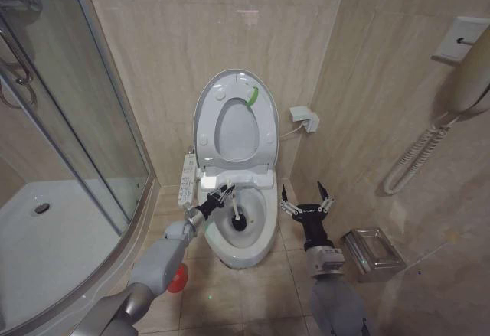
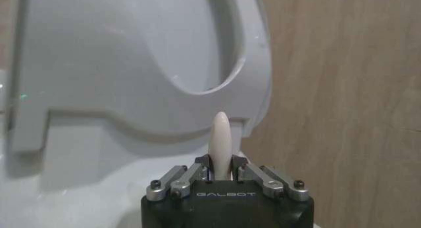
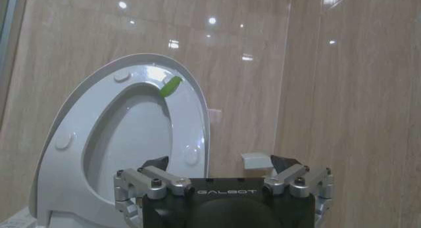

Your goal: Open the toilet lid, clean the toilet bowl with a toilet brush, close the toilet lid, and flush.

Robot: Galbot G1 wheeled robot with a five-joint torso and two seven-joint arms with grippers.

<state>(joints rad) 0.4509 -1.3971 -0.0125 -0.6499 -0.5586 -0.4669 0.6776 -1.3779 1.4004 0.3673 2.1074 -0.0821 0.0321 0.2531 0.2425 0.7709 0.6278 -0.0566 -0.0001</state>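
Head view: right gripper (image 1: 306, 200) near, right of toilet bowl (image 1: 264, 233), fingers spread wide, empty. Left gripper (image 1: 220, 196) clamped on toilet brush (image 1: 232, 215), bristle head low inside bowl. Toilet lid (image 1: 207, 110) upright against far wall.

Left wrist view: white handle tip (image 2: 220, 139) pinched between jaws; thin grip, judged prone to twisting or slipping under scrubbing pressure.

Right wrist view: raised lid ahead; careless sweep could knock it down onto brush arm.
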